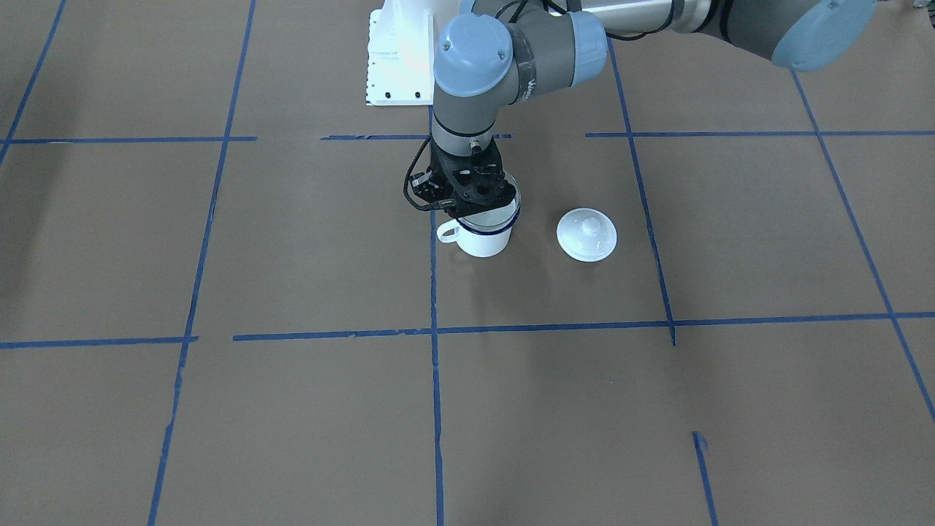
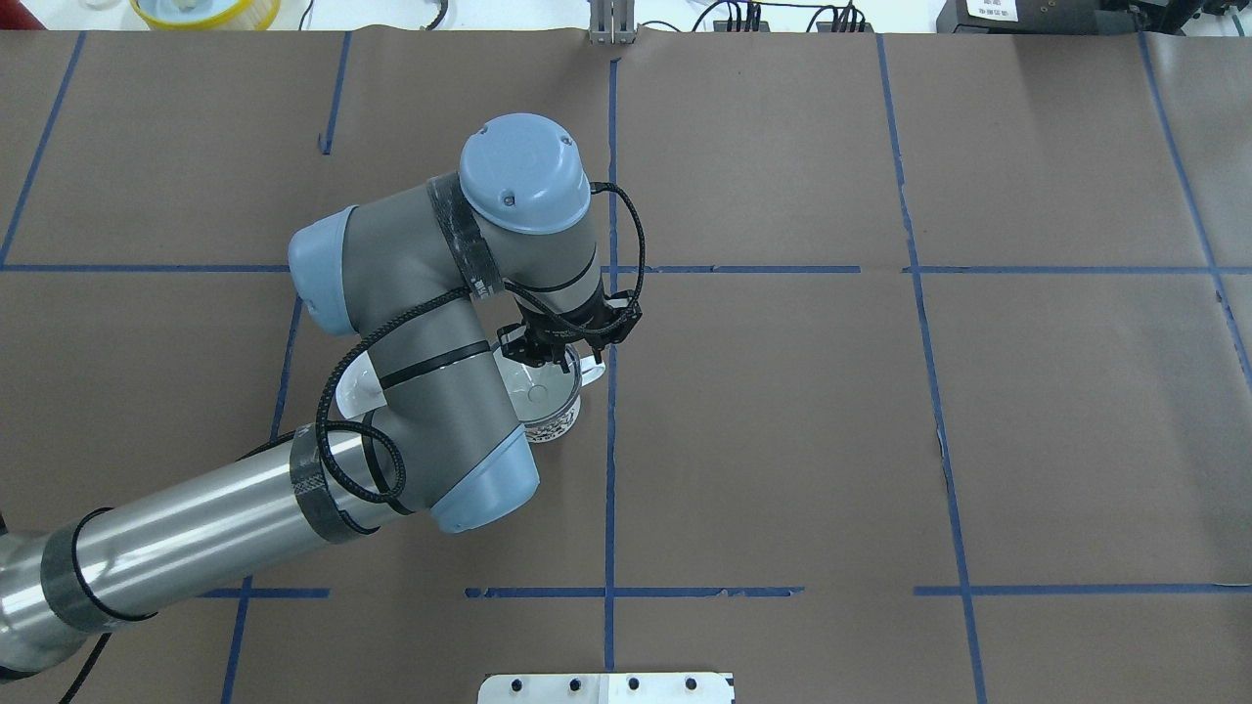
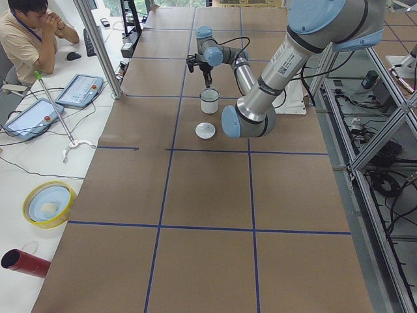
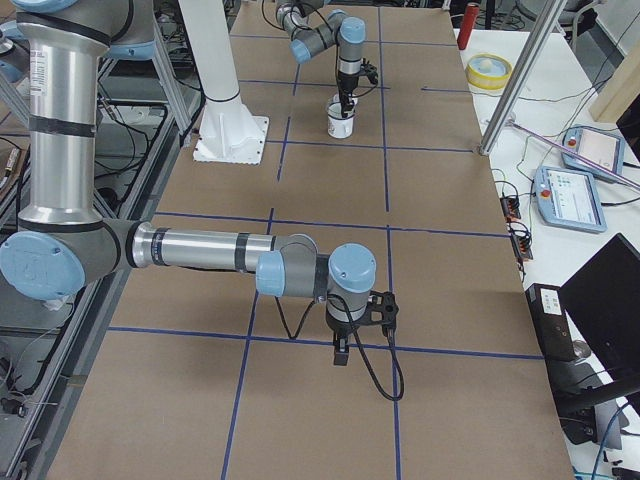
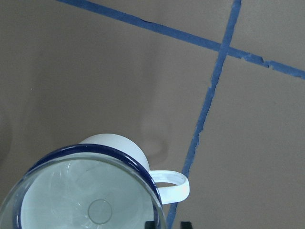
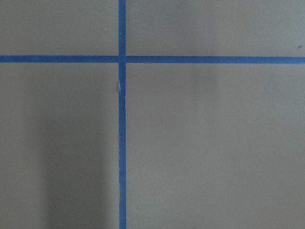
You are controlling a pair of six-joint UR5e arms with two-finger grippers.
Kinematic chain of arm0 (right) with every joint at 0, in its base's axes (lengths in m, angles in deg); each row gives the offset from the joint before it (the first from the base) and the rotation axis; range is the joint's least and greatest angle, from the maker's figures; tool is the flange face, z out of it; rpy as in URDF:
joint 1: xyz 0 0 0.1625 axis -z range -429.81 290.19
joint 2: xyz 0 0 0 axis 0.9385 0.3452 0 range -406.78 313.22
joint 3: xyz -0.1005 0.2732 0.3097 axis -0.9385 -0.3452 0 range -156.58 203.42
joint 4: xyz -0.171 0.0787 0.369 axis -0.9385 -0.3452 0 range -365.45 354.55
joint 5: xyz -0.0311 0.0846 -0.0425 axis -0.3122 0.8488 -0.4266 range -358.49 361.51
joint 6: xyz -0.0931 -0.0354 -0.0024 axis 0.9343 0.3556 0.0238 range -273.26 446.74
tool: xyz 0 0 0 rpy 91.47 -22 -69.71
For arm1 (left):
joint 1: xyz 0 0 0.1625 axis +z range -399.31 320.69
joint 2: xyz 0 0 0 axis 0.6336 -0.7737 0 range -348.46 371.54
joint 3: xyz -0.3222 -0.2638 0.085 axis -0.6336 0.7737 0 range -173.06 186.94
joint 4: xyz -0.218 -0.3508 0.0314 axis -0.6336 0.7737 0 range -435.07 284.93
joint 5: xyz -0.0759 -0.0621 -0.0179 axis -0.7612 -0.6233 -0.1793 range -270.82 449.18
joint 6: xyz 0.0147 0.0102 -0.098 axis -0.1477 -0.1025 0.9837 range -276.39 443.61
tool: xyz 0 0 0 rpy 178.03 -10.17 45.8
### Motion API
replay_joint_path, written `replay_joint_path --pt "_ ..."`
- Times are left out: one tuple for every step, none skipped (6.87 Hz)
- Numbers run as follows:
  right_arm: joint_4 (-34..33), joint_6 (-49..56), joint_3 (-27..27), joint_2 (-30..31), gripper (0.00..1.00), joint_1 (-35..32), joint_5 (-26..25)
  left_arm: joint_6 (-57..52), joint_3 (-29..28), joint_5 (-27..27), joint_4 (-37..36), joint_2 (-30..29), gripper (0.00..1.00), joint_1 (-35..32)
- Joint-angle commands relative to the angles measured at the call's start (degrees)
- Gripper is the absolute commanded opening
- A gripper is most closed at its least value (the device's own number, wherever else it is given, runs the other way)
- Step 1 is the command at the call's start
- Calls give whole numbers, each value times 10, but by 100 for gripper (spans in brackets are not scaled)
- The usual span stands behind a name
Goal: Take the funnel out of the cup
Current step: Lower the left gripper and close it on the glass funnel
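Step in hand: grasp setup, funnel not yet lifted. The clear funnel (image 5: 86, 191) sits seated in the white enamel mug (image 1: 482, 241), its bowl rising above the dark blue rim and its spout hole pointing down inside. The mug stands upright on the brown paper table (image 1: 292, 256), just beside a blue tape line.

The left gripper (image 5: 167, 224) hangs straight down over the mug. In the left wrist view its two fingertips (image 5: 151, 224) show at 6 o'clock, straddling the rim next to the loop handle (image 5: 174, 187), which points to 3 o'clock in that view. The jaws stand apart: a gap shows between the rim and the outer tip, so I judge there is no pinch yet. How deep the tips reach is hidden.

The white domed lid (image 1: 586, 234) lies at 3 o'clock of the mug in the front-facing view, apart from it and not involved.

The right gripper (image 4: 340, 352) hangs over bare table well away from the mug; its jaws are wide apart.

Next move likely calls for closing on the funnel's wall only, not the mug rim, then lifting straight up until the spout clears. Risk: catching both rims would drag the mug up too.
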Motion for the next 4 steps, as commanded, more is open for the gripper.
replay_joint_path --pt "0 0 0 0 100 0 0 -4 8 0 -16 -6 0 -1" --pt "0 0 0 0 100 0 0 -15 22 -1 -51 -19 0 -1" --pt "0 0 0 0 100 0 0 -25 57 -1 -108 -33 0 -3" --pt "0 0 0 0 100 0 0 -26 93 -1 -165 -48 0 -4"
